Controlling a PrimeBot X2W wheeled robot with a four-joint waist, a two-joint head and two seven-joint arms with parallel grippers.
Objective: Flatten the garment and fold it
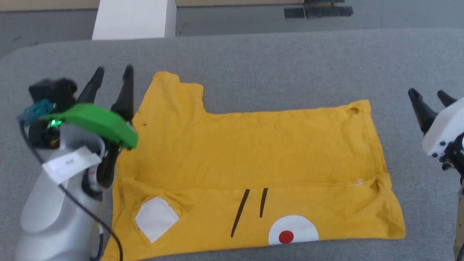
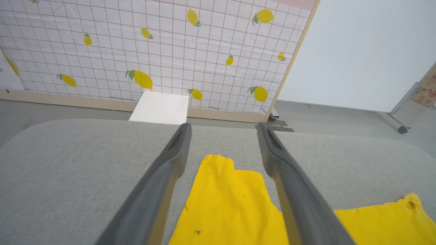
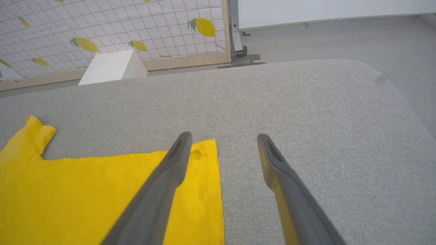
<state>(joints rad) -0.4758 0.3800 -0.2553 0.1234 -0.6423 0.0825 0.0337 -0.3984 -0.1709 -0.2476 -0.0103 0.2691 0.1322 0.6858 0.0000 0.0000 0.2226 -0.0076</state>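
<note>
The mustard-yellow T-shirt [image 1: 253, 152] lies mid grey surface [image 1: 290, 61], its near edge folded over. Left gripper [image 1: 113, 72] at its 9 o'clock, right gripper [image 1: 427, 93] at 3 o'clock; both fingers wide, empty.

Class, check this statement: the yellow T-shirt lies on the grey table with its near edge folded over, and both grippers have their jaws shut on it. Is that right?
No: the left gripper and the right gripper have their jaws open, holding nothing, as both wrist views show. The yellow T-shirt does lie on the grey table with its near edge folded over.
</note>
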